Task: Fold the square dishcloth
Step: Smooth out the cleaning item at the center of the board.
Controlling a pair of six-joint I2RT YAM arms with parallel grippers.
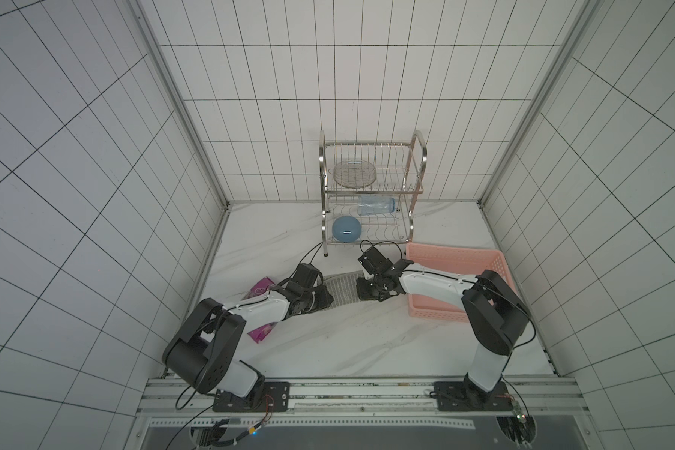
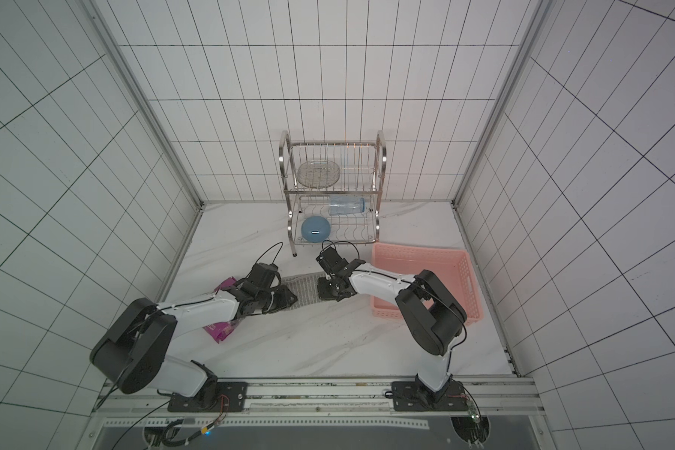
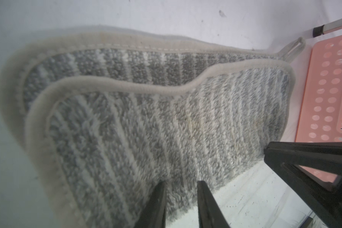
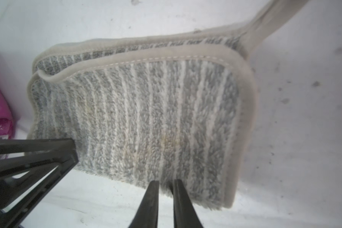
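Square dishcloth [image 1: 343, 290] of soft grey ribbed fabric with thin white stripes and a beige bound hem lay on the white marbled counter [image 1: 347, 343]. It sat in front of the steel two-tier dish rack [image 1: 419, 156], between the shiny magenta snack bag [image 1: 264, 290] and the pink perforated plastic basket [image 1: 456, 257]. It was doubled over: the upper layer covered most of the lower one, whose far strip and hem showed beyond it. A beige hanging loop [image 4: 269, 21] stuck out from one corner. The left jaws stood narrowly parted at one end of the near folded edge. The right jaws were nearly together at the other end. Fabric reached between the tips of each pair. Whether either pair actually pinched the cloth could not be told.
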